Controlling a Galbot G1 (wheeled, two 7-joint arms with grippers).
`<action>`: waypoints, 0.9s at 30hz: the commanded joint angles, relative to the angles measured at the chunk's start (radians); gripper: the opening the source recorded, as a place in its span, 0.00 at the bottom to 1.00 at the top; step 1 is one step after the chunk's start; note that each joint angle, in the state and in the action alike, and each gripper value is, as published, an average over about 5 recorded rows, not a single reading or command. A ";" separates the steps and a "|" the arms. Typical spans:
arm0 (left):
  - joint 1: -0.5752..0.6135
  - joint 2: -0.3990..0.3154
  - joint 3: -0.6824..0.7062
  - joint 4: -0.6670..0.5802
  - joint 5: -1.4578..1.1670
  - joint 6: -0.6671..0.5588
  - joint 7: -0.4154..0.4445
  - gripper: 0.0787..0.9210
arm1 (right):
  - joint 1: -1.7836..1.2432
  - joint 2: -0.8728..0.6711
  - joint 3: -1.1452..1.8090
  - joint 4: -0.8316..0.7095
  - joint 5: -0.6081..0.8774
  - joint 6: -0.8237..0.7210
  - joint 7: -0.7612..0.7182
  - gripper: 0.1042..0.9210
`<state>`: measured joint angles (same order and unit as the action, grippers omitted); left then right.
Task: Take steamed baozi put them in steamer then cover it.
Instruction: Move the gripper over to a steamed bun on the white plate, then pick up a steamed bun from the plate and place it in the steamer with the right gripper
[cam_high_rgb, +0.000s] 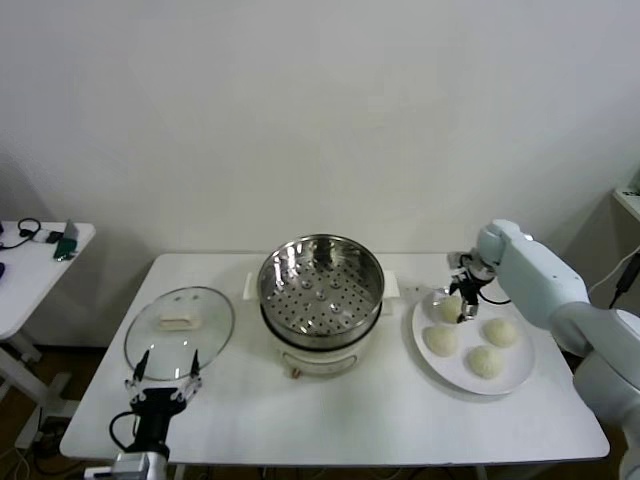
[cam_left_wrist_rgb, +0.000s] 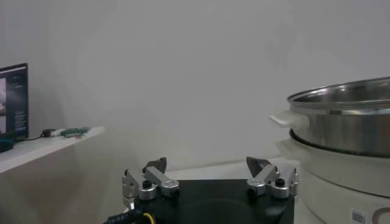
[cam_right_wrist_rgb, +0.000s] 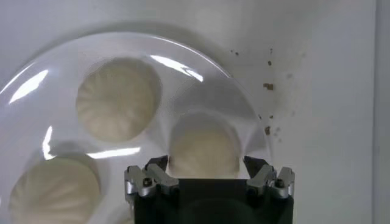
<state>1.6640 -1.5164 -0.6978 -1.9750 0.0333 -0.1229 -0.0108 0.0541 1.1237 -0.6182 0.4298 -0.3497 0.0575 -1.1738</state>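
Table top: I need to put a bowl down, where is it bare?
Bare table runs along the near edge, in front of the steamer and between it and the plate. Crowded: the glass lid with the left gripper, and the plate of baozi under the right gripper.

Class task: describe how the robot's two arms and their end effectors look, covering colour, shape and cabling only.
The right arm has a smooth, rounded white shell. Its right end effector is black with silver metal finger mounts and dark tips. The left end effector matches: a black body, two slim fingers, silver screwed brackets, and a black cable looping beside it.
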 joint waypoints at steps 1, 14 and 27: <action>0.005 -0.001 -0.001 0.000 0.000 -0.003 -0.001 0.88 | -0.001 0.023 0.029 -0.038 -0.050 0.023 0.004 0.83; 0.011 -0.003 -0.004 -0.002 -0.002 -0.006 -0.003 0.88 | 0.001 0.020 0.036 -0.040 -0.061 0.042 -0.015 0.75; 0.032 0.000 -0.009 -0.021 -0.020 -0.007 -0.009 0.88 | 0.182 -0.094 -0.249 0.217 0.146 0.043 -0.044 0.74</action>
<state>1.6886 -1.5188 -0.7066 -1.9902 0.0205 -0.1314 -0.0164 0.1713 1.0680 -0.7512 0.5485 -0.2812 0.1036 -1.2147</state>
